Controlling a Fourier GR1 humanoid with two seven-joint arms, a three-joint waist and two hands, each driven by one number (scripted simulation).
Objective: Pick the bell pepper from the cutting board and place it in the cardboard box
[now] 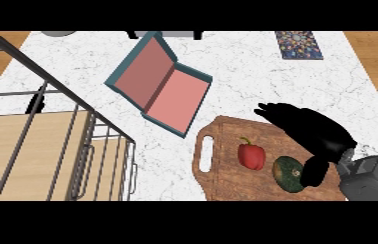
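The red bell pepper (252, 156) is lying on the wooden cutting board (229, 180), roughly at the board's middle, with its green stem pointing toward the board's far edge. Just beside it on the right, a dark green squash (287, 173) is sitting on the same board, close to the pepper but apart from it. The robot's right hand (310, 130) is hovering over the right part of the board, coming in from the lower right on its grey forearm (360, 178). Its fingers are stretching out fairly straight toward the board's far edge and are holding nothing, while the thumb is hanging down over the squash's right side. Whether the hand is touching the board or the squash is not clear. The pepper is lying to the left of the hand, uncovered. The open box (160, 84), with teal outer walls and a pink inside, is resting on the white marble counter (244, 68) beyond the board and to its left, its lid flap spreading open. A black wire rack (88, 138) is standing at the left, and a patterned card (299, 44) is lying near the counter's far right corner.
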